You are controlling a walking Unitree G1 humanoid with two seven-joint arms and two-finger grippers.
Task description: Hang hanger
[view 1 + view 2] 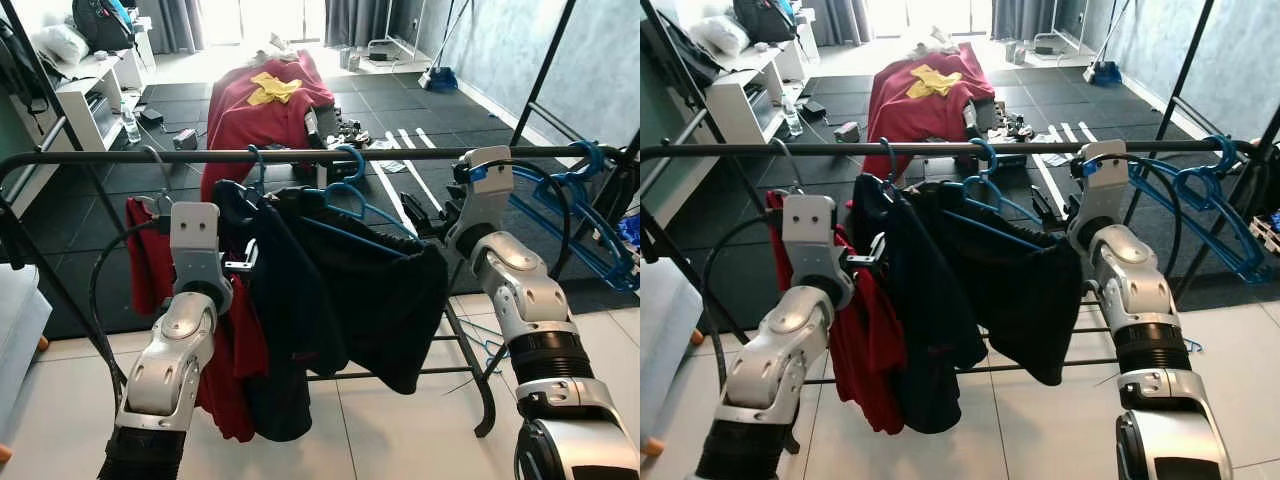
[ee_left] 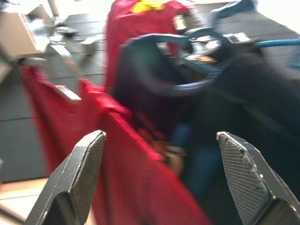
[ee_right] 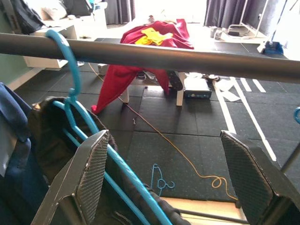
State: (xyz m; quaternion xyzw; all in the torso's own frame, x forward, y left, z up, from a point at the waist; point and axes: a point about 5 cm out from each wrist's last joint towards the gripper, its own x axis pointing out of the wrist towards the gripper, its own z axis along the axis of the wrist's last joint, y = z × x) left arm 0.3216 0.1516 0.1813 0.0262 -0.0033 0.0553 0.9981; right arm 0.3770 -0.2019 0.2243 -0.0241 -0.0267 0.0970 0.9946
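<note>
Behind our wide-open right gripper, blue hanger hooks rail; next we withdraw, we judge.

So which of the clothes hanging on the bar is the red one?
The red garment at the robot's left end of the rail, beside the left gripper. The two garments next to it are dark navy and black.
</note>
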